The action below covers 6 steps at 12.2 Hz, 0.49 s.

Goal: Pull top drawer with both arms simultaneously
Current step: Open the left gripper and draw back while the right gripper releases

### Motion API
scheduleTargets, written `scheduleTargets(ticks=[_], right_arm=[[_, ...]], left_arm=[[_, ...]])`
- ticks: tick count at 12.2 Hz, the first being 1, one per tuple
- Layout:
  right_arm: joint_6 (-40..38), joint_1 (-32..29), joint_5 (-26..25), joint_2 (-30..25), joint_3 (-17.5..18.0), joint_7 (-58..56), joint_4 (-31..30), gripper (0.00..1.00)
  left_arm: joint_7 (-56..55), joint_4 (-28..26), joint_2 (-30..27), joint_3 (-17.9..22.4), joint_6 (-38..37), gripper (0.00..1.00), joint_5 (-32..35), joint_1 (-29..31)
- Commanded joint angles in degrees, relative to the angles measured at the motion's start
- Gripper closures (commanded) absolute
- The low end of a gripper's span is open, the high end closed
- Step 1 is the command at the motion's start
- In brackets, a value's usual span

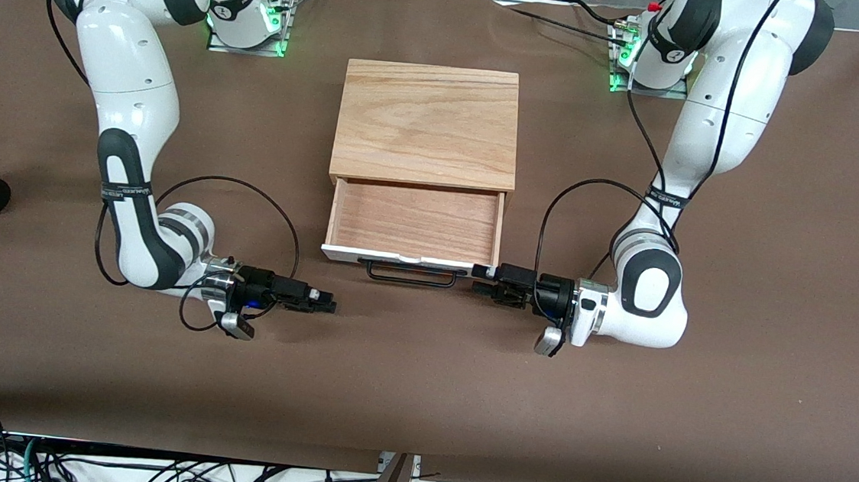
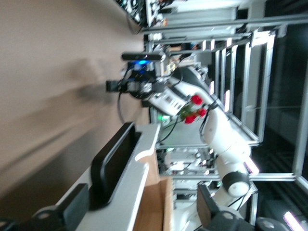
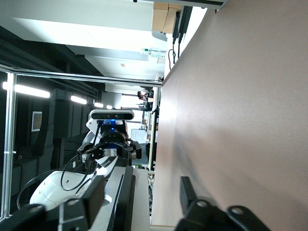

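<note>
Top drawer (image 1: pixel 413 228) stands part-open mid-counter (image 1: pixel 615 409); stiff and light, I judge, best gripped at its bar handle (image 1: pixel 411 273), left pincer (image 1: pixel 481 281) apart beside it, right pincer (image 1: pixel 329 302) apart nearby.

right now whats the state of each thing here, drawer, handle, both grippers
top drawer: pulled open, light wood inside bare
handle: black bar on the drawer's white front, no fingers around it
left gripper: open, level with the drawer front at its corner toward the left arm's end of the table
right gripper: open, low over the table, apart from the drawer
cabinet: on the table between the two arm bases
</note>
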Motion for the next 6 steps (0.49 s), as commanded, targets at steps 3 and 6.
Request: scheduleTargets(ticks=[3,6], right_arm=[[1.98,1.49,-7.13,-2.64,-4.4,6.42,2.2,0.0],[1.98,1.49,-19.94,-7.92,-8.09,18.45,3.86,0.0]], left_arm=[[-4.38,0.65,-6.1,3.66,-0.32,0.0,16.76,0.1],[-8.68,0.74,-10.14,4.27,-0.32,0.0,28.17,0.27]])
